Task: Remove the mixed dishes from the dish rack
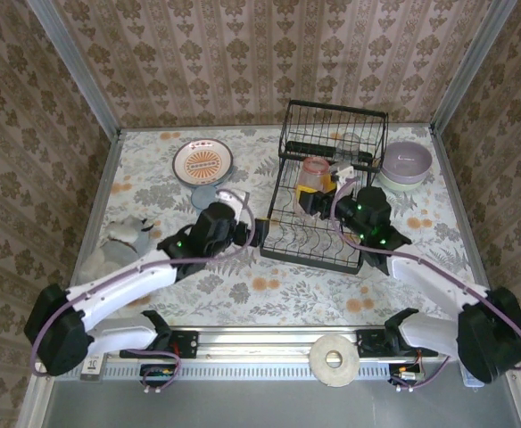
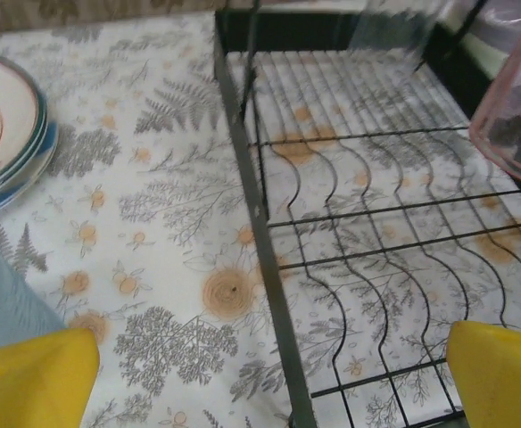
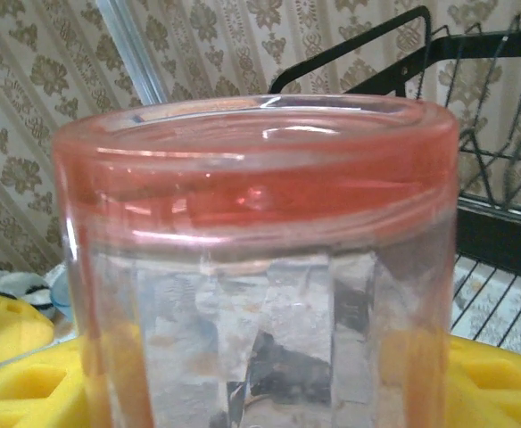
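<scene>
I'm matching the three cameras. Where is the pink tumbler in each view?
Top external: tumbler at centre, above the dish rack lower shelf.
Left wrist: tumbler at the upper right edge.
Right wrist: tumbler close up, centre.
Shared landmark: the black dish rack wires.

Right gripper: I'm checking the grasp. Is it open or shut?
The right gripper is shut on the pink tumbler: its yellow fingers sit against the glass on both sides.
</scene>
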